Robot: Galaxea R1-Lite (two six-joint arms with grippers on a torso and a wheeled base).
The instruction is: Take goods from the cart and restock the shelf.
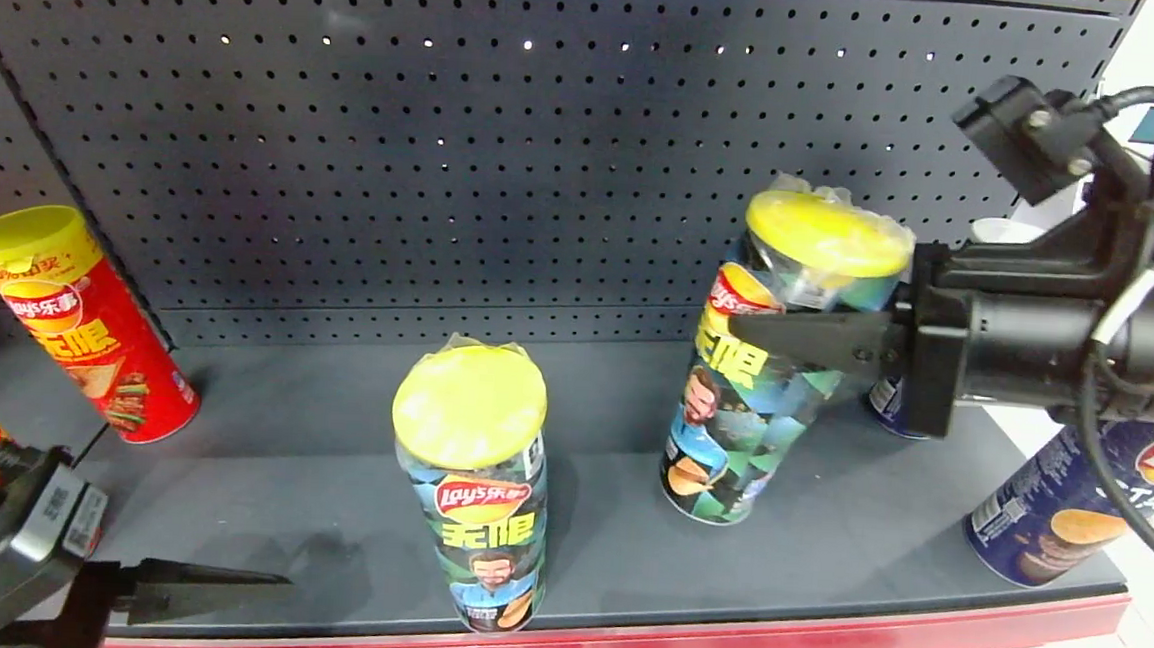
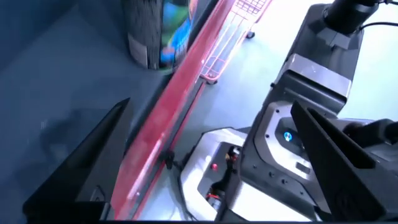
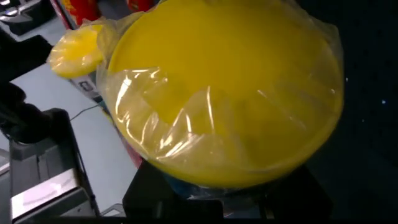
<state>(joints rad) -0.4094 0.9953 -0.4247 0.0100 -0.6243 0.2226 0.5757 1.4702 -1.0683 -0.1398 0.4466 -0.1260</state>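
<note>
— The right claw (image 1: 787, 322) is clamped round the green can (image 1: 731, 434), just under its yellow lid (image 1: 828, 231).
— And where's that can?
— In the air above the shelf (image 1: 328, 469), tilted, between a second green can (image 1: 485, 519) and the blue cans (image 1: 1057, 504). The left claw (image 2: 211, 143) hangs agape and empty by the shelf's front edge.

My head camera sees the shelf (image 1: 325, 509) dim and grey, while the floor (image 1: 1149, 640) beyond it at 4 o'clock is washed out white. Pinpoints of light come through the back panel (image 1: 447, 156) toward 12 o'clock. The green can (image 1: 741, 424) throws only a soft shadow. At my right wrist, the film over the yellow lid (image 3: 236, 74) carries white glare streaks. At my left wrist the floor glows pale at 12 o'clock and the shelf lies dark at 9.
</note>
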